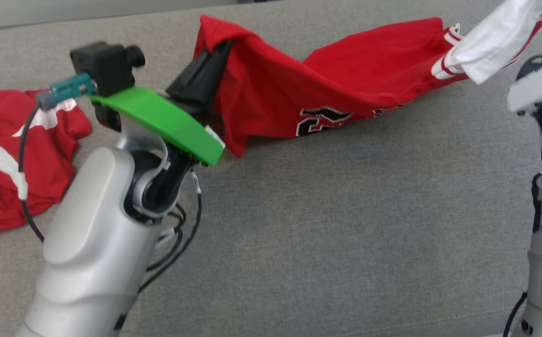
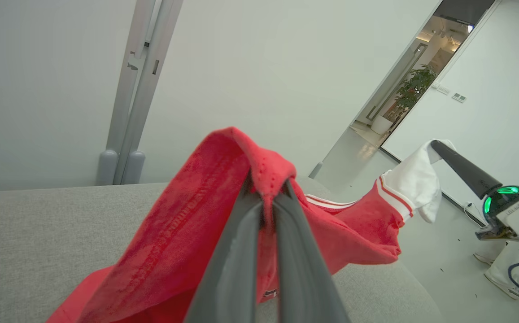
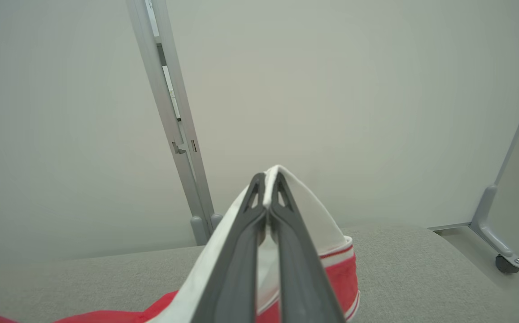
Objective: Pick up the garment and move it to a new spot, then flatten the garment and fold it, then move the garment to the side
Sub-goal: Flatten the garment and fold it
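Red garment (image 1: 345, 89) hangs as a sagging band between the two grippers, its long axis running from one straight to the other across the robot's front. The left gripper (image 2: 266, 188) is pinched tight on a fold of the red edge, which bunches over its fingertips. From there the cloth falls away below it and towards the other arm. The right gripper (image 3: 268, 179) is clamped on the white sleeve (image 1: 495, 37), with the red body dropping beneath it. Midway between them the cloth dips, and the lower edge by the black lettering (image 1: 322, 119) looks to rest on the grey cushion (image 1: 345, 243). Each arm holds one end, so neither is nearer. The coming carry likely needs both to travel together. A second red garment (image 1: 18, 154) lies crumpled outside the left arm, well apart.
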### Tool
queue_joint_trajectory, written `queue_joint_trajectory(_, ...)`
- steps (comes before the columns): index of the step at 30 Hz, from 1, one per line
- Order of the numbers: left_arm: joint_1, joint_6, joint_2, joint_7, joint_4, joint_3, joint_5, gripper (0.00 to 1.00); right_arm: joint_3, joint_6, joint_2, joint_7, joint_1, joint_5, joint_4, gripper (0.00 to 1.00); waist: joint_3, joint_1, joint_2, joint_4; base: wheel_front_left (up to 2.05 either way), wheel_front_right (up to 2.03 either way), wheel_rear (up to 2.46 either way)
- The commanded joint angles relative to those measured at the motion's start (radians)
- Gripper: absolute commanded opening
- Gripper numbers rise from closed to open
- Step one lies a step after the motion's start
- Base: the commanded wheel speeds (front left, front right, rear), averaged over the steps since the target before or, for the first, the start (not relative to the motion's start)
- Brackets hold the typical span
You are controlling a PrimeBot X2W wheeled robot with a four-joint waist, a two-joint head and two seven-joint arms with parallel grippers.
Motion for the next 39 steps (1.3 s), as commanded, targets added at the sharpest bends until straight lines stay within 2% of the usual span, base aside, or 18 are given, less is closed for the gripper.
queue_joint_trajectory(1,-0.071,0.003,0.007,-0.007,0.026,0.011,0.016,0.0,0.015,-0.001,-0.01,0.006,-0.064,0.021,0.059,0.0,0.105,0.0,0.0,-0.027,0.0,0.0,0.0)
queue_joint_trajectory(5,-0.243,0.013,0.018,-0.05,0.145,0.056,0.057,0.0,0.06,-0.001,-0.033,-0.036,-0.275,0.04,0.268,0.0,0.213,0.0,0.0,-0.061,0.0,0.0,0.0)
queue_joint_trajectory(11,-0.514,-0.005,0.049,-0.202,0.319,0.037,0.197,0.0,0.146,-0.001,-0.078,-0.305,-0.589,-0.067,0.528,0.0,0.288,0.0,0.0,-0.087,0.0,0.0,0.0)
queue_joint_trajectory(13,-0.576,-0.006,0.059,-0.255,0.351,0.024,0.232,0.0,0.158,-0.001,-0.079,-0.387,-0.669,-0.099,0.567,0.0,0.291,0.0,0.0,-0.09,0.0,0.0,0.0)
queue_joint_trajectory(17,-0.697,-0.005,0.047,-0.369,0.377,0.062,0.277,0.0,0.141,-0.001,-0.089,-0.537,-0.817,-0.17,0.604,0.0,0.295,0.0,0.0,-0.087,0.0,0.0,0.0)
queue_joint_trajectory(22,-0.734,-0.005,0.023,-0.392,0.3,0.148,0.333,0.0,0.118,-0.001,-0.112,-0.579,-0.908,-0.216,0.589,0.0,0.304,0.0,0.0,-0.068,0.0,0.0,0.0)
queue_joint_trajectory(28,-0.588,-0.015,-0.03,-0.39,0.266,0.163,0.366,0.0,0.132,-0.001,-0.14,-0.578,-0.788,-0.182,0.595,0.0,0.328,0.0,0.0,-0.036,0.0,0.0,0.0)
queue_joint_trajectory(31,-0.465,-0.016,-0.045,-0.39,0.275,0.117,0.352,0.0,0.176,-0.001,-0.171,-0.579,-0.68,-0.141,0.627,0.0,0.325,0.0,0.0,-0.014,0.0,0.0,0.0)
queue_joint_trajectory(35,-0.304,-0.016,-0.031,-0.39,0.26,0.076,0.318,0.0,0.195,-0.001,-0.208,-0.559,-0.503,-0.053,0.642,0.0,0.286,0.0,0.0,0.009,0.0,0.0,0.0)
queue_joint_trajectory(39,-0.134,-0.016,-0.006,-0.39,0.23,0.061,0.274,0.0,0.181,-0.001,-0.222,-0.452,-0.295,0.042,0.584,0.0,0.208,0.0,0.0,0.021,0.0,0.0,0.0)
